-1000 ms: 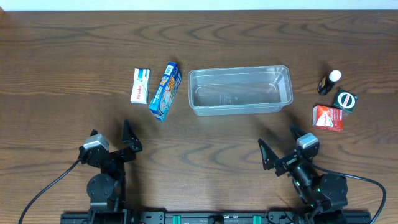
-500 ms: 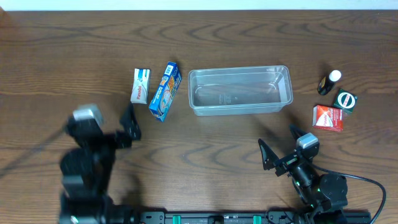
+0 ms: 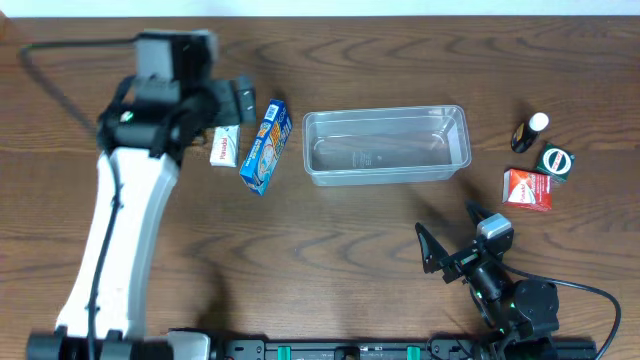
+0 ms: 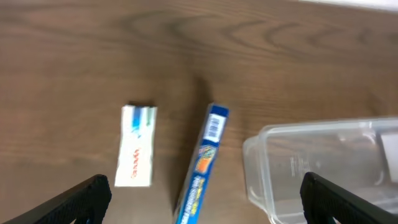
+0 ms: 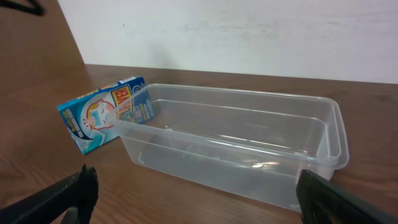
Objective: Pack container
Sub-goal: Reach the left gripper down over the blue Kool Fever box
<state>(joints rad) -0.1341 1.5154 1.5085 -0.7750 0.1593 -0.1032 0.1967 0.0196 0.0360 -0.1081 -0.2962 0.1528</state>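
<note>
The clear plastic container point(image 3: 385, 112) lies empty at the table's middle; it also shows in the left wrist view point(image 4: 323, 134) and the right wrist view point(image 5: 236, 93). A blue box point(image 3: 265, 147) stands on its edge left of it point(image 4: 202, 165) point(image 5: 102, 115). A white box point(image 3: 223, 150) lies flat further left point(image 4: 137, 146). My left gripper point(image 3: 232, 103) is open and empty, hanging above the two boxes point(image 4: 205, 205). My right gripper point(image 3: 452, 235) is open and empty, low near the front edge, facing the container point(image 5: 199, 199).
At the right stand a red box point(image 3: 527, 188), a small dark bottle with a white cap point(image 3: 528, 132) and a boxy dark green item point(image 3: 555, 161). A white wall runs behind the table's far edge.
My left arm has risen from its rest at the front left and reached far forward, over the white and blue boxes. The right arm has not moved.
</note>
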